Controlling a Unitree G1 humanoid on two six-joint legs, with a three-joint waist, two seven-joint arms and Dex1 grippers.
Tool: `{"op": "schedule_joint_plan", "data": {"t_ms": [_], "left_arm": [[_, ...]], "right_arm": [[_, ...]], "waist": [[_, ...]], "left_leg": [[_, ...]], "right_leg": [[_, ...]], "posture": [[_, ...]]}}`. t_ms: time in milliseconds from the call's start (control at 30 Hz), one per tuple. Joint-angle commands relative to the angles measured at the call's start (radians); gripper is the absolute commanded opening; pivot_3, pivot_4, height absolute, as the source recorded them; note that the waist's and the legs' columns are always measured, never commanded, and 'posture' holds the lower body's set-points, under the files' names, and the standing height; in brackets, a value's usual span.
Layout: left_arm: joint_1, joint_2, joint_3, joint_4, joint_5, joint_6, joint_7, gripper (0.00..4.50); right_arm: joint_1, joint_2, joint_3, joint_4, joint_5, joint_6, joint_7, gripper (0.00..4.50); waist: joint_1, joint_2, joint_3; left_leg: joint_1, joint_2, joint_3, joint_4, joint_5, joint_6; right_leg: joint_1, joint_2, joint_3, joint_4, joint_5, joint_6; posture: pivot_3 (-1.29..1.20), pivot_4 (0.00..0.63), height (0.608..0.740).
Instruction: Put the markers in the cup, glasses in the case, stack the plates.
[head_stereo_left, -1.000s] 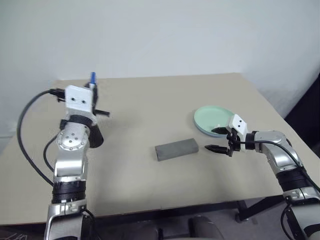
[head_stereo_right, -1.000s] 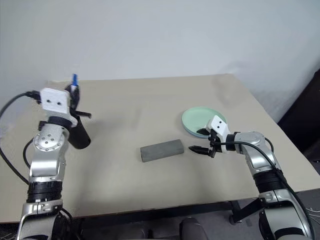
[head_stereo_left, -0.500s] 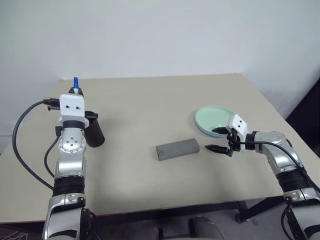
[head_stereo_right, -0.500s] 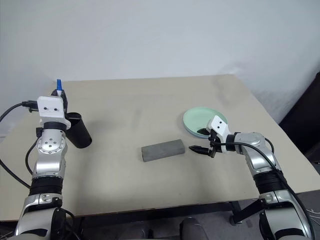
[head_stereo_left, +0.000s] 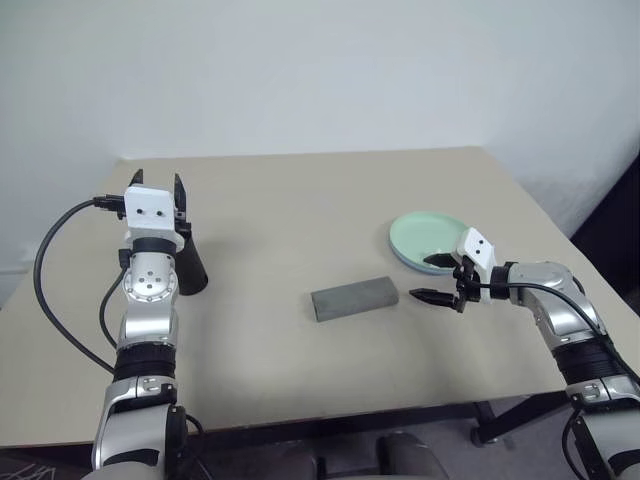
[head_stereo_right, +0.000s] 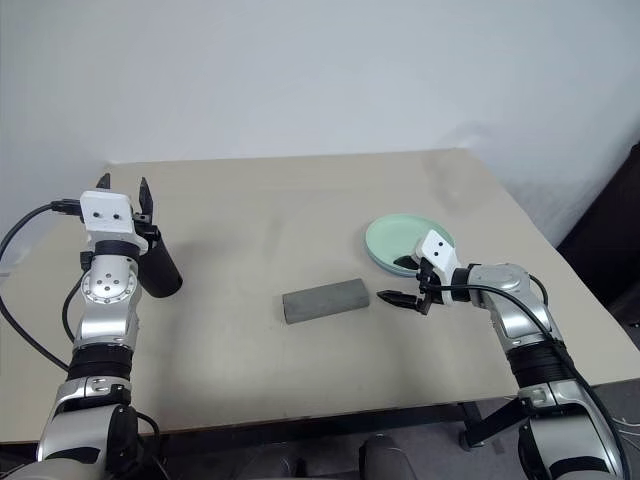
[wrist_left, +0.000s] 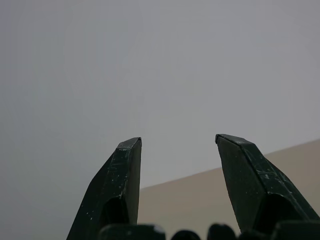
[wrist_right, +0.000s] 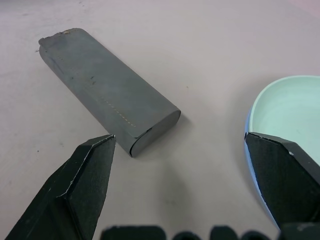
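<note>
Two arms up over the counter (head_stereo_left: 300, 200), neither carrying anything. L gripper (head_stereo_left: 158, 188) sits right above the black cup (head_stereo_left: 192, 268), fingers apart w/ nothing between them; wrist view shows bare wall and a strip of counter past the tips. No marker in sight in any view, so they're likely down inside the cup, can't confirm since the arm covers its mouth. Judgement: marker step looks like it's at the release/just-done point.

R gripper (head_stereo_left: 437, 280) hangs low btwn the grey case (head_stereo_left: 354, 298) and the plates (head_stereo_left: 425, 238), fingers spread wide, empty. Case lies flat mid-counter, lid shut, just beside the R fingertips. Mint green plate sits on top of the light blue one, whose rim peeks out under it in the R wrist view, so stacking looks finished. Plates are toward the counter's R edge, touching nothing else.

Glasses not spotted; prob. inside the shut case, can't tell.

Next, as I read it: L arm needs to lift straight up and back w/o knocking the cup, which stands close against the forearm and would tip easily. Then check the cup's contents. Nothing else clutters the counter; black cable loops off the L wrist, clear of the cup.
</note>
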Motion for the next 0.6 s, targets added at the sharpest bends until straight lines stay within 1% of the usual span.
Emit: {"op": "schedule_joint_plan", "data": {"t_ms": [33, 100, 167, 267, 433, 533, 600], "left_arm": [[-0.043, -0.016, -0.007, -0.085, -0.101, 0.013, -0.107, 2.45], [-0.036, -0.04, -0.018, -0.147, -0.212, 0.07, -0.236, 2.45], [-0.011, -0.052, -0.045, -0.258, -0.33, 0.203, -0.364, 2.45], [0.051, -0.03, -0.105, -0.399, -0.417, 0.382, -0.504, 2.45], [0.147, 0.013, -0.176, -0.501, -0.437, 0.562, -0.603, 2.45], [0.187, 0.042, -0.21, -0.494, -0.41, 0.593, -0.658, 2.45], [0.187, 0.05, -0.216, -0.473, -0.4, 0.599, -0.68, 2.45]], "right_arm": [[-0.016, -0.008, -0.029, -0.026, 0.009, -0.008, -0.002, 4.5], [-0.022, -0.006, -0.035, -0.015, 0.008, -0.014, -0.011, 4.5], [-0.027, -0.009, -0.043, -0.008, 0.009, -0.015, -0.019, 4.5], [-0.033, -0.025, -0.056, 0.011, 0.008, -0.025, -0.019, 4.5], [-0.04, -0.051, -0.064, 0.047, -0.008, -0.047, -0.024, 4.5], [-0.048, -0.058, -0.068, 0.067, -0.028, -0.06, -0.052, 4.5], [-0.059, -0.062, -0.074, 0.098, -0.043, -0.074, -0.07, 4.5]], "waist": [[0.0, 0.0, 0.0], [0.0, 0.0, 0.0], [-0.001, 0.0, 0.0], [-0.005, 0.0, 0.0], [-0.009, 0.0, 0.0], [-0.008, 0.0, 0.0], [-0.008, 0.0, 0.0]], "left_leg": [[0.0, 0.0, 0.0, 0.0, 0.0, 0.0], [0.0, 0.0, 0.0, 0.0, 0.0, 0.0], [-0.001, 0.0, 0.001, 0.0, 0.0, 0.0], [-0.001, 0.0, 0.001, 0.0, 0.0, 0.001], [0.0, 0.0, 0.002, 0.0, 0.0, 0.001], [0.001, 0.001, 0.002, 0.001, 0.0, 0.001], [0.001, 0.001, 0.002, 0.001, 0.0, 0.001]], "right_leg": [[0.0, 0.0, 0.0, 0.0, 0.0, 0.0], [0.0, 0.0, 0.0, 0.0, 0.0, 0.0], [0.0, 0.0, 0.0, -0.001, 0.0, 0.0], [0.0, 0.0, 0.0, -0.001, -0.002, 0.003], [0.0, 0.001, 0.002, 0.0, -0.002, 0.003], [0.0, 0.002, 0.002, 0.0, -0.003, 0.003], [0.001, 0.002, 0.001, 0.001, -0.003, 0.003]], "posture": [[0.0, 0.0, 0.74], [0.0, 0.0, 0.74], [0.0, 0.0, 0.74], [0.0, 0.0, 0.74], [0.0, 0.0, 0.74], [0.0, 0.0, 0.74], [0.0, 0.0, 0.74]]}}
